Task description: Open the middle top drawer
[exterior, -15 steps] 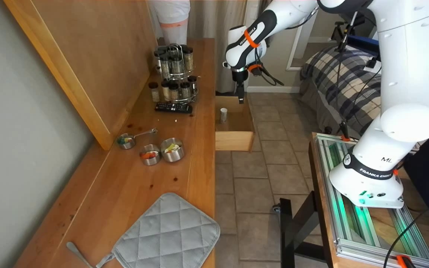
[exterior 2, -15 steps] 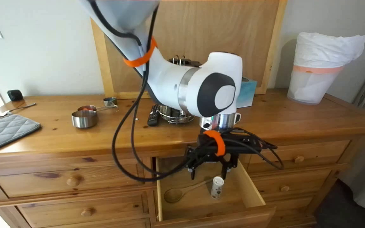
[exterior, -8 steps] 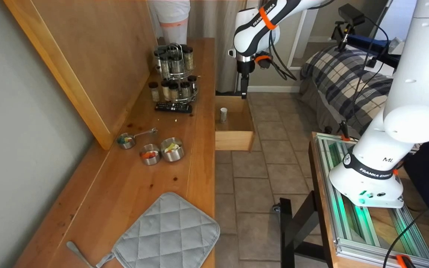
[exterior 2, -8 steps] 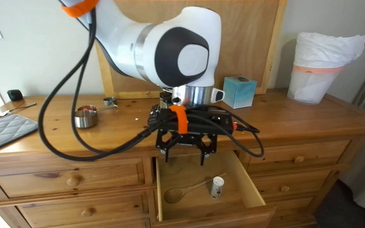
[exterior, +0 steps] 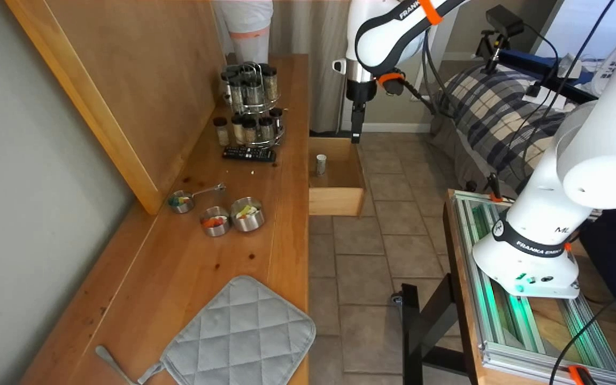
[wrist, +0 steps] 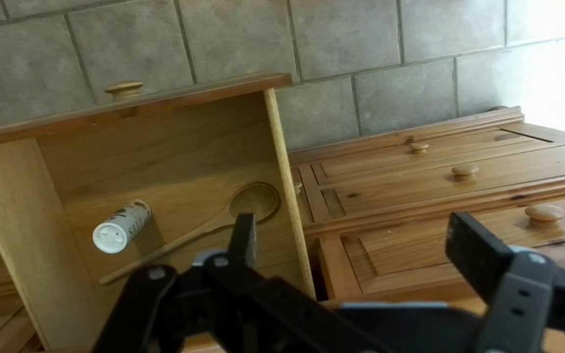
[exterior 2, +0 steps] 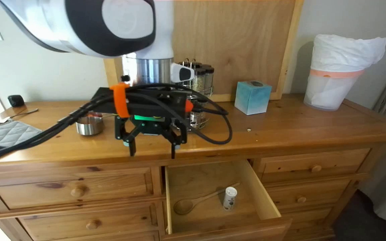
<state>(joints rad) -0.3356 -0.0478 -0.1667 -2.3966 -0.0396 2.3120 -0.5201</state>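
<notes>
The middle top drawer stands pulled out of the dresser, its light wooden box open in both exterior views [exterior: 335,201] [exterior 2: 263,197] and in the wrist view [wrist: 179,142]. A wooden spoon [exterior 2: 184,206] and a white salt shaker [exterior 2: 229,198] lie or stand inside it. The drawer's round knob [wrist: 124,89] shows on its front in the wrist view. My gripper [exterior 2: 152,154] is open with nothing between its fingers. It hangs higher than the drawer and up-left of it in that exterior view, touching nothing visible. The fingers also show in the wrist view [wrist: 356,235].
On the countertop [exterior: 244,256] are metal measuring cups [exterior: 247,214], a remote [exterior: 249,154], a spice rack [exterior: 254,107], a grey pot holder [exterior: 241,334] and a tissue box [exterior 2: 253,97]. A lined bin [exterior 2: 333,83] stands at the end. Closed drawers [exterior 2: 75,187] flank the open one.
The arm has risen from over the drawer and moved up-left in an exterior view, away from the spoon and shaker. The drawer stays open, and its contents have not moved. The gripper stays open.
</notes>
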